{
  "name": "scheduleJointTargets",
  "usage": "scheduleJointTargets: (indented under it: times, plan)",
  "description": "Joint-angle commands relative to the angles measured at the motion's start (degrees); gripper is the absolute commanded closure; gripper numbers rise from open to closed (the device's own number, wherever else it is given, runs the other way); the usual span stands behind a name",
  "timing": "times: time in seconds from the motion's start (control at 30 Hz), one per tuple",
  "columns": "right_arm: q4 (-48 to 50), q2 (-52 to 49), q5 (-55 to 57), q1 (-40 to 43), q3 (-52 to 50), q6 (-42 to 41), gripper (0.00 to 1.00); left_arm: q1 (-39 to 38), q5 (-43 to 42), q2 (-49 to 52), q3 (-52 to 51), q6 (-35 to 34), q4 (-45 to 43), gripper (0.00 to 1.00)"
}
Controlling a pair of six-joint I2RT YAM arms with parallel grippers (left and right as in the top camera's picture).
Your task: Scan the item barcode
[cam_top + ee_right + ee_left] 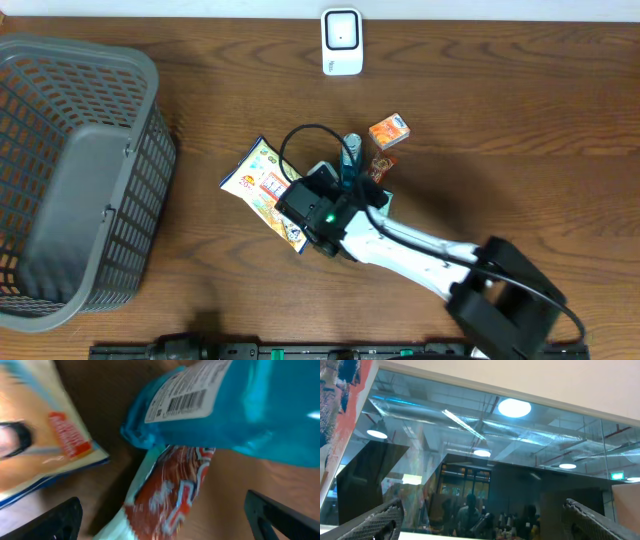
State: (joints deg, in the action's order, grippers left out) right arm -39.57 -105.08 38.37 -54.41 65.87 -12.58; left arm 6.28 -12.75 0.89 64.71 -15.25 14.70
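Blue glossy plastic packet (240,415), barcode label showing, lies just ahead of the spread, empty right hand (165,520). The red-and-white crinkled wrapper (175,495) sits directly between its fingers, so closing now might pinch that instead.

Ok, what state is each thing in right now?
Basket: upright, empty.
Scanner: upright, untouched.
Blue pouch: barcode label facing the right wrist camera, not gripped.
Red packet: lying partly under the blue pouch.
Yellow bag: lying flat on the table.
Orange box: on the table, untouched.
Left gripper: open, empty.
Right gripper: open, empty, above the pouch and packet.
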Motion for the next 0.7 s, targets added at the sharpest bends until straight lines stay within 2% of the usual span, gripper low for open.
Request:
scheduleJointTargets:
  times: [0.0,0.1,0.13,0.2,0.23,0.3,0.53,0.63,0.67]
  plan:
    - [1.27,-2.19,7.04,-0.39,-0.02,-0.70,0.07,0.20,-0.26,-0.72,-0.35,-0.52,-0.46,0.00]
    - [3.63,-2.82,7.65,-0.17,-0.02,-1.79,0.31,0.20,-0.26,-0.72,-0.35,-0.52,-0.44,0.00]
    - [3.63,-2.82,7.65,0.02,-0.02,-2.58,0.42,0.20,-0.26,-0.72,-0.35,-0.52,-0.44,0.00]
    - [3.58,-2.84,7.61,0.22,-0.02,-2.89,0.52,0.20,-0.26,-0.72,-0.35,-0.52,-0.44,0.00]
    - [3.58,-2.84,7.63,0.22,-0.02,-2.84,0.54,0.17,-0.26,-0.72,-0.35,-0.52,-0.44,0.00]
    - [3.54,-2.84,7.63,0.22,-0.02,-2.84,0.46,0.20,-0.26,-0.72,-0.35,-0.52,-0.44,0.00]
    - [2.36,-2.84,6.71,0.22,-0.02,-2.89,0.46,0.20,-0.26,-0.72,-0.35,-0.52,-0.46,0.00]
    - [2.40,-2.86,5.64,0.22,-0.02,-4.37,0.60,0.20,-0.26,-0.72,-0.35,-0.52,-0.46,0.00]
    - [2.40,-2.86,5.64,0.22,-0.04,-4.74,0.74,0.20,-0.26,-0.72,-0.35,-0.52,-0.46,0.00]
